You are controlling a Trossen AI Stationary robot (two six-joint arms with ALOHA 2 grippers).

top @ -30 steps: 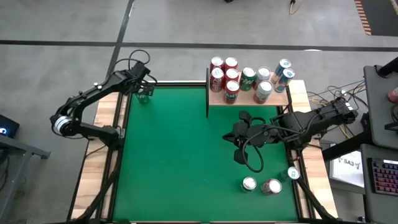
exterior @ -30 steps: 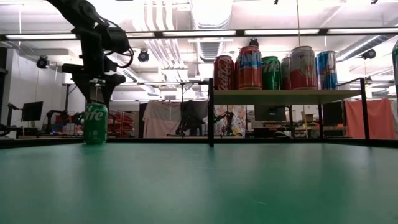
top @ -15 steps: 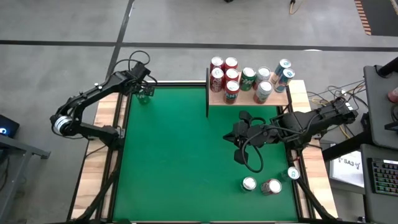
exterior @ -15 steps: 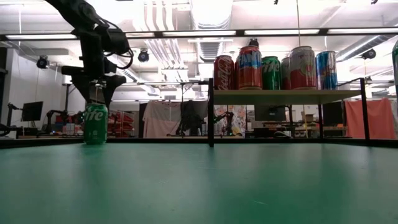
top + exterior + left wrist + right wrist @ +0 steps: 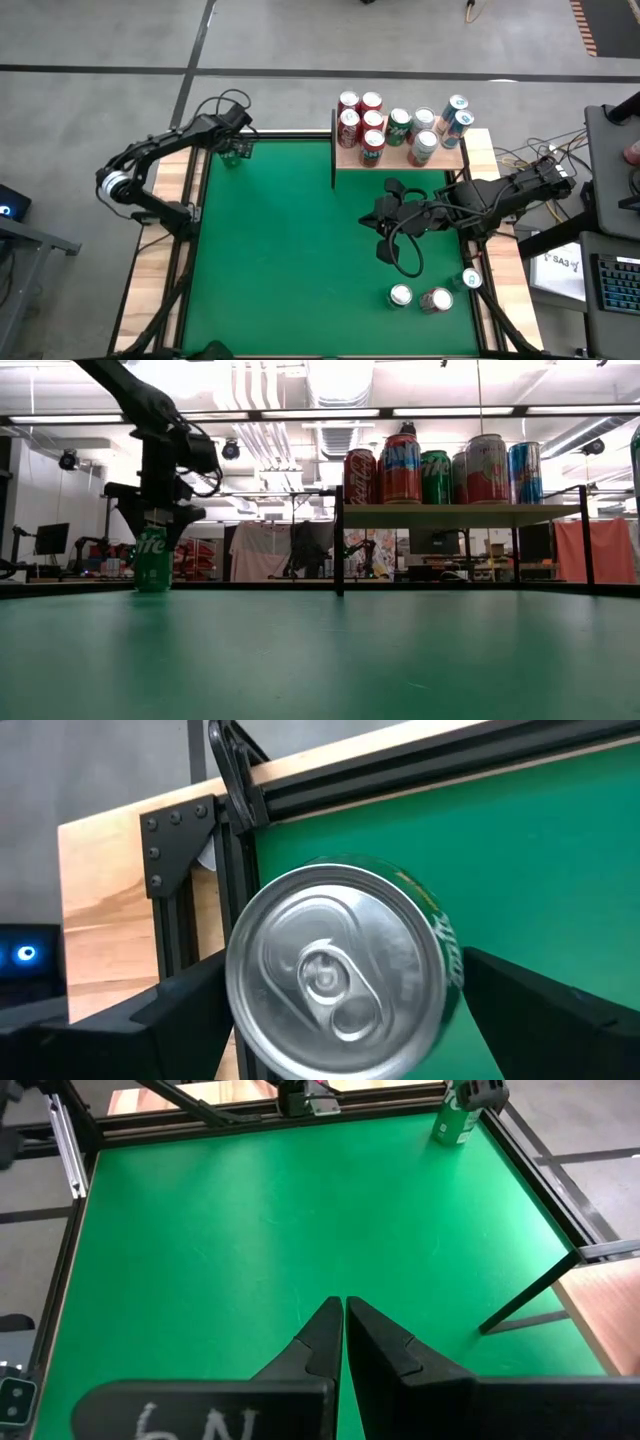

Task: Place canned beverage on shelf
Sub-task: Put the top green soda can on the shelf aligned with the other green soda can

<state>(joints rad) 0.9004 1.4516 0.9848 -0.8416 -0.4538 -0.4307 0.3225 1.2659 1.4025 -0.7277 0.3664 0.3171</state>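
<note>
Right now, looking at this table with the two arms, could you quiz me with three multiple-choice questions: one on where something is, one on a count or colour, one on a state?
1. Where does the green can stand?
A. on the shelf
B. at the table's far left corner
C. beside the right arm

2. How many cans sit apart near the table's right front corner?
A. one
B. three
C. six

3. How do the right gripper's fingers stand?
A. pressed together
B. wide apart
C. clamped on a can

Answers: 1 B, the high view shows it under the left gripper. 2 B, three cans cluster there. 3 A, the right gripper shows no gap and nothing held.
</note>
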